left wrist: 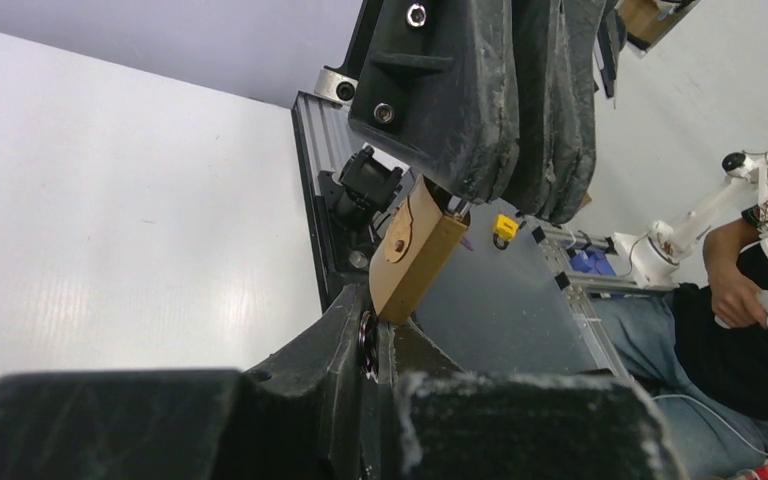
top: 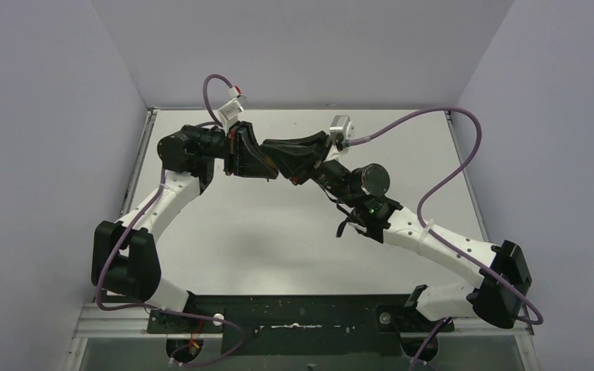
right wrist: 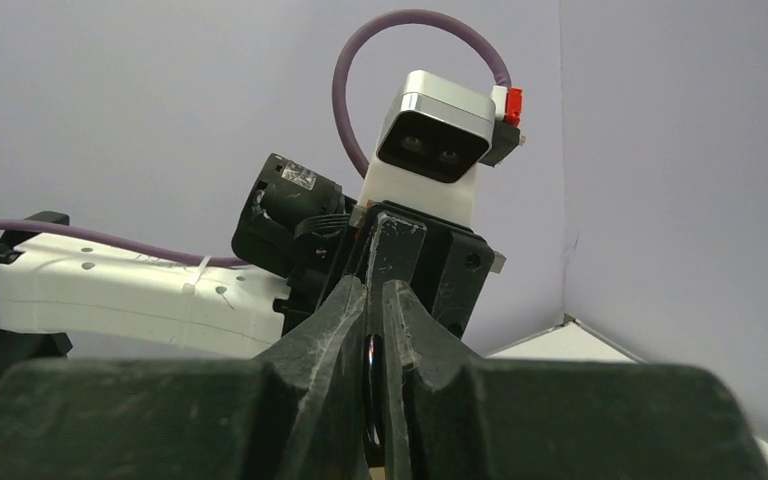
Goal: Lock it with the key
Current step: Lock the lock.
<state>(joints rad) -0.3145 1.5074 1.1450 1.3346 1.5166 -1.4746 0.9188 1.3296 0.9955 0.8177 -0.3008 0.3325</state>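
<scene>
Padlock (left wrist: 415, 255) clamped at its top by right gripper; left gripper closed on the key at its lower end; rotate about keyway axis, body held steady.

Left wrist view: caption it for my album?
Left gripper holds a dark metal key at the boxy brass padlock gripped by right gripper.

A robotics lab. A white table (top: 278, 255) sits boxed in by plain grey walls (top: 46, 116), with an aluminium rail (left wrist: 310, 180) along its edge and purple cables (top: 448, 174) looping over it. Beside it a seated person (left wrist: 735, 340) holds a small white arm (left wrist: 695, 215).
</scene>
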